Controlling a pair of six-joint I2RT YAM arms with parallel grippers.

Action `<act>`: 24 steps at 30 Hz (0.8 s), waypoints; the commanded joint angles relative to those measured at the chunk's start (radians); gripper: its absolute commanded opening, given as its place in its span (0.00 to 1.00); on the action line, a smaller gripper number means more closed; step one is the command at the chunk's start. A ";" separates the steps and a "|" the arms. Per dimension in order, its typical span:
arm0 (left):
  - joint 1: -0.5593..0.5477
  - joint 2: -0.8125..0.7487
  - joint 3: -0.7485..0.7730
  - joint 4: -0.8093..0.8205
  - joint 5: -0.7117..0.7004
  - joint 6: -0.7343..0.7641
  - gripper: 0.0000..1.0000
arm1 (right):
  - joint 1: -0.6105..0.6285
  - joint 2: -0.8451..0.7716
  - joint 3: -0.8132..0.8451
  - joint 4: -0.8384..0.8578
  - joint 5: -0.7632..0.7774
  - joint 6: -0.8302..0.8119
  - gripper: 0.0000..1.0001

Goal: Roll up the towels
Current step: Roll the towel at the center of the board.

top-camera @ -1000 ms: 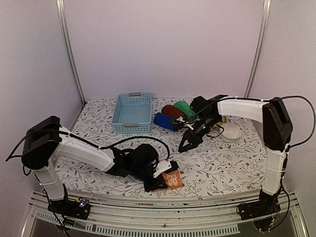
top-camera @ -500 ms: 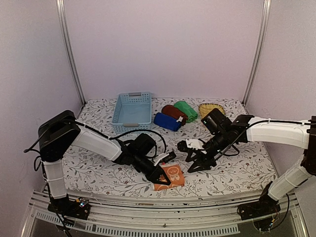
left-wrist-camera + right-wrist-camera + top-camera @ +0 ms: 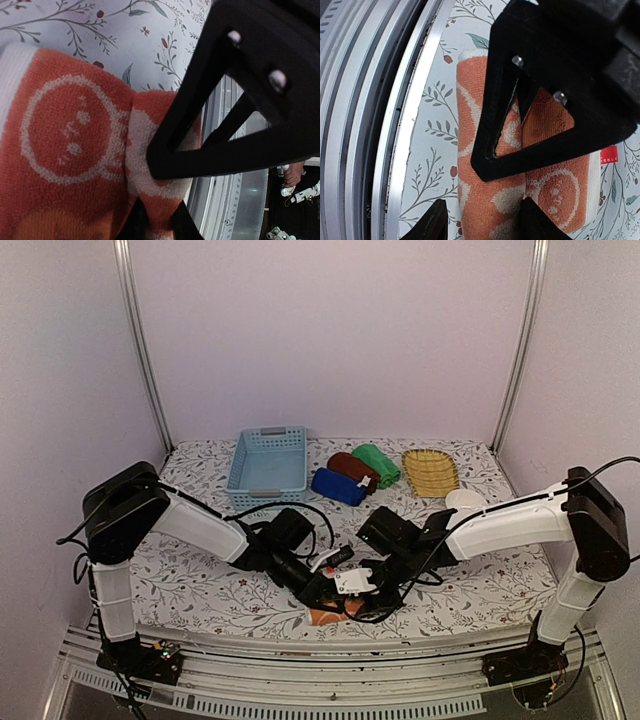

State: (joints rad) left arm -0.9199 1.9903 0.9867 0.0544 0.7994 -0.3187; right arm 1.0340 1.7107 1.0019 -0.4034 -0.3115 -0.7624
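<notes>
**Orange towel (image 3: 550,190) at the table's near edge, now joined by the right gripper (image 3: 372,592), which has swung in from the back right over the last second.**

The towel lies on the floral table cover (image 3: 200,480) just inside the metal edge rail (image 3: 395,125). Its long axis runs roughly parallel to that rail, and a raised fold runs lengthwise along its near edge. The left gripper (image 3: 322,592) is clamped on a bunched part of the towel. The right gripper's jaws stand apart over the fold. Well behind, the dark blue towel (image 3: 335,486), maroon towel (image 3: 350,466) and green towel (image 3: 377,464) lie rolled together between the light blue basket (image 3: 262,502) and the wicker tray (image 3: 452,480). A white bowl (image 3: 464,502) sits near the tray.
</notes>
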 commanded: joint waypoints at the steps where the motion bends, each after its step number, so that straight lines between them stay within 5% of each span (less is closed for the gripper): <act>1: 0.020 0.071 -0.038 -0.143 -0.100 0.002 0.12 | 0.007 0.052 0.002 0.051 0.050 0.000 0.46; 5: 0.023 0.056 -0.034 -0.152 -0.113 0.022 0.18 | 0.007 0.087 0.006 0.035 0.023 0.004 0.24; 8: 0.020 -0.033 -0.058 -0.154 -0.212 0.062 0.34 | 0.008 0.123 0.038 -0.032 -0.052 0.005 0.12; 17: 0.000 -0.494 -0.281 -0.021 -0.570 0.064 0.50 | -0.058 0.302 0.233 -0.326 -0.346 0.019 0.09; 19: -0.039 -0.586 -0.345 0.021 -0.649 0.080 0.60 | -0.087 0.367 0.306 -0.413 -0.409 0.016 0.08; 24: -0.177 -0.643 -0.423 0.048 -0.819 0.171 0.58 | -0.143 0.505 0.445 -0.568 -0.529 0.005 0.09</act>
State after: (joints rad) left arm -1.0004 1.3571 0.6109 0.0639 0.1673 -0.2287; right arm 0.9234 2.0930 1.3987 -0.7448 -0.7364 -0.7521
